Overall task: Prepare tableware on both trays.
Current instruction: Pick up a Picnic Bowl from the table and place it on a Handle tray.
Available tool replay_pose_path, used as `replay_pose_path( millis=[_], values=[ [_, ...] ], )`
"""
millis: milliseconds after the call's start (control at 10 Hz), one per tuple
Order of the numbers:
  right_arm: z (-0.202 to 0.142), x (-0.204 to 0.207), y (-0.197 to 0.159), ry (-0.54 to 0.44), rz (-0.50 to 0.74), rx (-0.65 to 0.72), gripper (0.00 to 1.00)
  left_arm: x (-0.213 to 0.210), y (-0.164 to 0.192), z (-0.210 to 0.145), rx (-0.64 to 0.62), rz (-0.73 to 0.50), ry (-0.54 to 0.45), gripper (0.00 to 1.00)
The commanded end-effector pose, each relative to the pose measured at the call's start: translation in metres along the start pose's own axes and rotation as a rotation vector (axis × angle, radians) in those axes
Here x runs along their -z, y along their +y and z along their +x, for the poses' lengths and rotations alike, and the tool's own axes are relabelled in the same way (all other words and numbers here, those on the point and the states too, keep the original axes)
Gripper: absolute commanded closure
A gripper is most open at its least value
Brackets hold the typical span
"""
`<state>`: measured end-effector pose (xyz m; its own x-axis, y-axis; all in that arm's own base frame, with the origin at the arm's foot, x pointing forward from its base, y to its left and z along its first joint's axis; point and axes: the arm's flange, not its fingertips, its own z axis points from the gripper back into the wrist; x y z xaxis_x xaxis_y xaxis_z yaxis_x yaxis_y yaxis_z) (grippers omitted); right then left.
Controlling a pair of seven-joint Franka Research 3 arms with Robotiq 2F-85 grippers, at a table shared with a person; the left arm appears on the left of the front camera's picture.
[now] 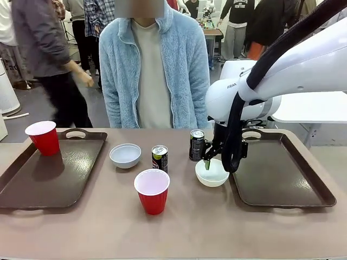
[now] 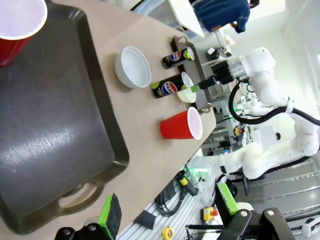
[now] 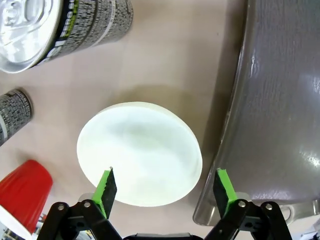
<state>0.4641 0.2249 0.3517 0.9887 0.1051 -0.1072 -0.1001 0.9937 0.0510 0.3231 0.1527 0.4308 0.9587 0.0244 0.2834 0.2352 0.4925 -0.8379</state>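
My right gripper (image 1: 207, 162) hangs open over a white bowl (image 1: 211, 173) beside the right tray (image 1: 282, 173). In the right wrist view one of its fingers (image 3: 106, 187) is above the bowl (image 3: 140, 152), the other over the tray's rim (image 3: 225, 150). Two black cans (image 1: 159, 158) (image 1: 197, 144), a second bowl (image 1: 125, 155) and a red cup (image 1: 152, 190) stand on the table between the trays. Another red cup (image 1: 43, 137) stands on the left tray (image 1: 54, 179). My left gripper (image 2: 167, 210) is open, raised beyond the near end of the left tray (image 2: 50, 135), holding nothing.
A person in a pale blue fleece (image 1: 154, 65) stands at the table's far side, hands out of sight. The right tray's surface is bare. Bare tabletop (image 1: 81, 227) lies along the near edge. Other people move about in the background.
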Motion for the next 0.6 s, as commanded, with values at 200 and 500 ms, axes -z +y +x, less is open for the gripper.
replay_pose_path(
  millis=[200, 500],
  values=[
    [0.0055, 0.0139, -0.0005, -0.011, -0.039, -0.022, 0.23, -0.0014, -0.0005, -0.0007, 0.007, -0.014, -0.01, 0.0],
    [0.0064, 0.0136, -0.0001, -0.015, -0.041, -0.011, 0.58, -0.0014, -0.0005, -0.0007, 0.007, -0.014, -0.01, 0.0]
  ],
)
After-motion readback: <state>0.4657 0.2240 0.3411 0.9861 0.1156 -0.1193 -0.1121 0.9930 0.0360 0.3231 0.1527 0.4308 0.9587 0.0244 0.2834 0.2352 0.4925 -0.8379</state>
